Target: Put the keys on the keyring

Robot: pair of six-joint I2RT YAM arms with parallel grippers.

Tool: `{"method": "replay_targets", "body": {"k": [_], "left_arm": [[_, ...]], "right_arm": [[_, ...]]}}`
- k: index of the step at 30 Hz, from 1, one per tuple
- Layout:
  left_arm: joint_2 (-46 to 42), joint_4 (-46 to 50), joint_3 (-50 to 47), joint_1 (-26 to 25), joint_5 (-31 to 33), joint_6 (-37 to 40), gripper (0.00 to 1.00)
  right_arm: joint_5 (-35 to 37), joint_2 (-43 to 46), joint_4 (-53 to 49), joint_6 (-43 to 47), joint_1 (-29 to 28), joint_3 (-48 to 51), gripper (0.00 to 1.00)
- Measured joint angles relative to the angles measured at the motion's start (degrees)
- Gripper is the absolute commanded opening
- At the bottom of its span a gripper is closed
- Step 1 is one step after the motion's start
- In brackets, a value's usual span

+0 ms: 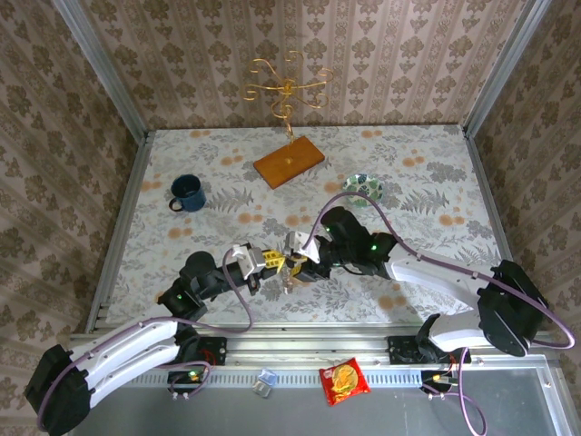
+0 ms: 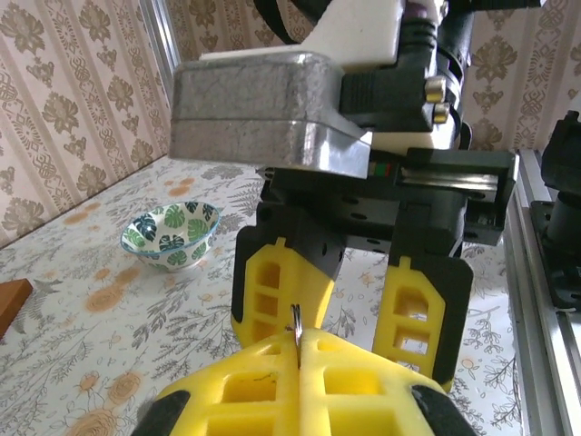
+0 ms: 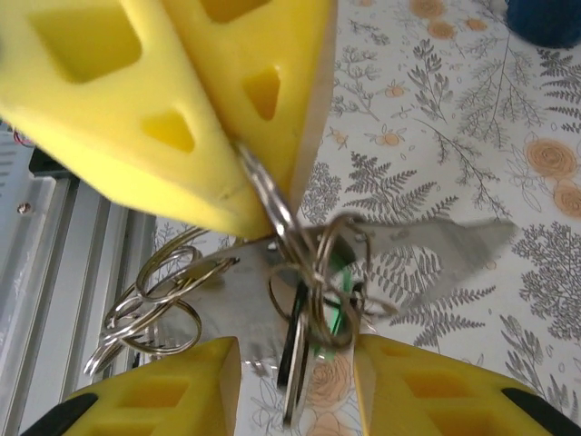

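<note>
as left gripper (image 2: 300,352) pinches keyring (image 2: 296,320), floral tablecloth (image 1: 436,182), damask wallpaper (image 1: 408,54), blue mug (image 1: 187,193)

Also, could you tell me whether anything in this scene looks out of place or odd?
Yes: a red snack packet and a small bluish clear object lie on the grey ledge by the arm bases, off the floral-patterned table where the other items sit. Nothing looks spilled or broken.
</note>
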State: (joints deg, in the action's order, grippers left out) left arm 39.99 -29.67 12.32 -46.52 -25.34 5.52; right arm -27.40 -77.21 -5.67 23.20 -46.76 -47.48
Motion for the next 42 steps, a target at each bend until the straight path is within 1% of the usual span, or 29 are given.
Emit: {"method": "replay_targets", "body": {"k": [2, 4, 10, 16, 23, 25, 27, 30, 33, 36, 40, 42], "left_arm": [[0.0, -0.2, 0.0, 0.0, 0.3, 0.0, 0.0], [0.0, -0.3, 0.0, 0.0, 0.4, 0.0, 0.0], [-1.2, 0.1, 0.0, 0.0, 1.2, 0.0, 0.0], [-2.4, 2.3, 0.0, 0.0, 1.9, 0.3, 0.0], [-2.4, 7.8, 0.8, -0.3, 2.6, 1.9, 0.0], [-2.0, 8.6, 1.6, -0.3, 2.7, 2.3, 0.14], [-1.8, 8.7, 2.2, -0.3, 2.8, 2.7, 0.31], [-1.9, 8.9, 2.2, -0.3, 2.9, 3.1, 0.5], [-3.1, 9.4, 2.2, -0.3, 3.7, 3.1, 0.59], [-5.8, 10.3, 2.2, -0.3, 6.7, 3.1, 0.64], [-11.1, 12.2, 2.2, -0.3, 14.3, 3.0, 0.66], [-14.8, 14.4, 2.3, -0.3, 19.9, 3.0, 0.66]], "right_arm": [[0.0, -0.2, 1.6, -0.9, 0.0, 0.2, 0.38], [0.1, -0.2, 2.8, -1.2, 0.0, 0.4, 0.35], [1.7, 0.0, 3.3, -1.0, 0.0, 0.5, 0.15], [4.7, 2.2, 1.3, 0.6, 0.0, 0.5, 0.0], [7.9, 3.3, -4.7, 3.5, -0.4, -2.6, 0.0], [8.3, 3.3, -6.6, 4.1, -0.5, -4.2, 0.0], [9.0, 3.3, -8.4, 4.9, -0.6, -6.1, 0.0], [10.3, 3.4, -11.1, 5.7, -0.6, -8.4, 0.0], [11.3, 3.4, -13.3, 6.6, -0.6, -10.3, 0.0], [12.8, 3.4, -14.3, 6.9, -0.6, -11.2, 0.0], [14.2, 2.7, -14.7, 7.1, -0.7, -12.3, 0.0], [14.2, 1.1, -14.8, 7.0, -0.9, -14.1, 0.0]]}}
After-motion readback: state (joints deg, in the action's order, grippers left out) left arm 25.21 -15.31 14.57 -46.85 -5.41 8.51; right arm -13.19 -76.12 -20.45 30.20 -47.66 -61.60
